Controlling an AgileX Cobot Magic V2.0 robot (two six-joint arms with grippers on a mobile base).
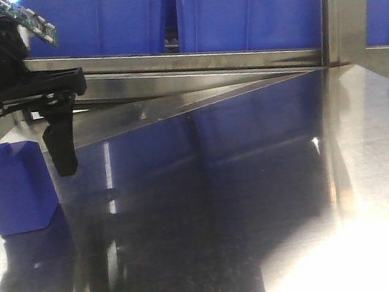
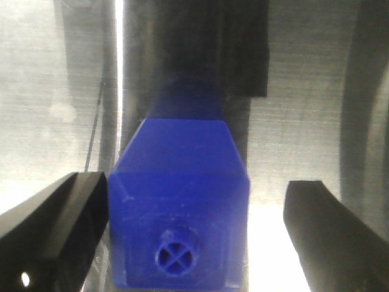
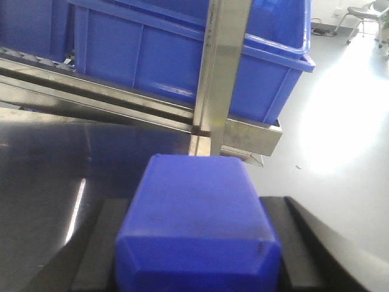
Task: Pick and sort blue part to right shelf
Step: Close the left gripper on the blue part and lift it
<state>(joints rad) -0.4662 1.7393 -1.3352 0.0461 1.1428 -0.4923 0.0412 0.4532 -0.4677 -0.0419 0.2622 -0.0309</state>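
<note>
Left wrist view: the L gripper (image 2: 197, 182) pointed straight down at the table (image 2: 55, 91). Its black fingers (image 2: 61, 225) were spread wide w/ a blue block (image 2: 182, 201) btwn them. One finger sat right next to the block. The other stood off w/ a gap. This block had a small round stub (image 2: 176, 257) on top w/ a cross in it.

Front view: that block stood upright on the table at the far left, and one finger hung down just beside it.

Right wrist view: the R gripper (image 3: 194, 210) reached out toward the shelf (image 3: 121, 103). Its fingers pressed on both sides of the blue part (image 3: 197, 237), pinching it. So the part was in the R gripper, near the shelf's metal post (image 3: 222, 67). Its top knob couldn't be seen from here.

Big blue bins (image 3: 182, 67) sat on the sloped shelf. Their insides were hidden, so can't tell what was in them.

The table was shiny steel, like a mirror, w/ blue and white glare on it. Block and part looked like smooth, hard blue plastic w/ slanted corners. The bins had ribs on their sides. Shelf and post were bare metal.
</note>
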